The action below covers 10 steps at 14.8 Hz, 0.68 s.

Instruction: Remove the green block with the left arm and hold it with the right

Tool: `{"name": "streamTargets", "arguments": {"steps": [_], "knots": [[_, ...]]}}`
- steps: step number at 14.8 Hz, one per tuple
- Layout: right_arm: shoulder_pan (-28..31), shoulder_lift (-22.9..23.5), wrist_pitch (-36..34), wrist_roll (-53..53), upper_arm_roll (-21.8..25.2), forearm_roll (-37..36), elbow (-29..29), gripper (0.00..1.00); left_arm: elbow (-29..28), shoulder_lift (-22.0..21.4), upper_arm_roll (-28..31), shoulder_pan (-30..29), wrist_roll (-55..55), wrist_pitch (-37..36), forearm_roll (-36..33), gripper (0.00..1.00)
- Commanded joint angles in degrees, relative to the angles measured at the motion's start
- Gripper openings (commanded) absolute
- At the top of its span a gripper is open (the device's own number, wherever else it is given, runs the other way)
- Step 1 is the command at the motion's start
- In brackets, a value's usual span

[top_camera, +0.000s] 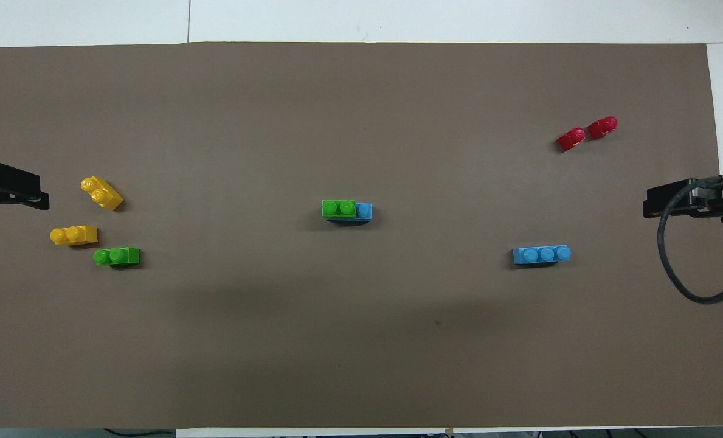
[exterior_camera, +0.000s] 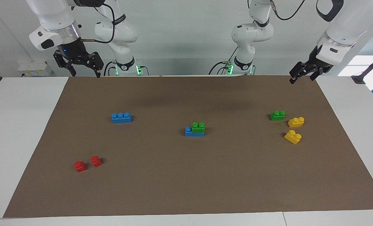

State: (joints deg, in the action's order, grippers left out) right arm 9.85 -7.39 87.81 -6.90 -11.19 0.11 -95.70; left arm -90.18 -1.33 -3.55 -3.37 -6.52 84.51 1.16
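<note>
The green block (exterior_camera: 198, 127) sits pressed onto one end of a blue brick (exterior_camera: 194, 132) at the middle of the brown mat (exterior_camera: 186, 188) — light, hard, slick plastic, probably best pinched across its flat sides below the studs while the blue brick is steadied. Both arms wait raised at the middle of the mat's two short ends — the left tool (exterior_camera: 303, 74) and right tool (exterior_camera: 81, 67) wide open, holding nothing.

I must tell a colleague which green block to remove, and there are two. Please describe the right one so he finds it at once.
Start at the middle of the brown mat. There one blue brick lies alone, and the green block sits on top of it. The other green brick lies flat on the mat beside two yellow bricks at the left arm's end.
</note>
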Motion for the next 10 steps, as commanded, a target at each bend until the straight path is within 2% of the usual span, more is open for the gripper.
{"name": "streamTargets", "arguments": {"steps": [1,10], "knots": [[-0.01,-1.31,0.34,-1.54,-0.23,0.94,-1.42,1.0,0.71,-0.17,0.03,-0.05,0.98,-0.75,0.87,1.0],[-0.27,-1.4,0.69,-1.63,-0.23,0.94,-1.76,1.0,0.62,-0.17,-0.06,-0.05,1.07,-0.66,0.87,1.0]]}}
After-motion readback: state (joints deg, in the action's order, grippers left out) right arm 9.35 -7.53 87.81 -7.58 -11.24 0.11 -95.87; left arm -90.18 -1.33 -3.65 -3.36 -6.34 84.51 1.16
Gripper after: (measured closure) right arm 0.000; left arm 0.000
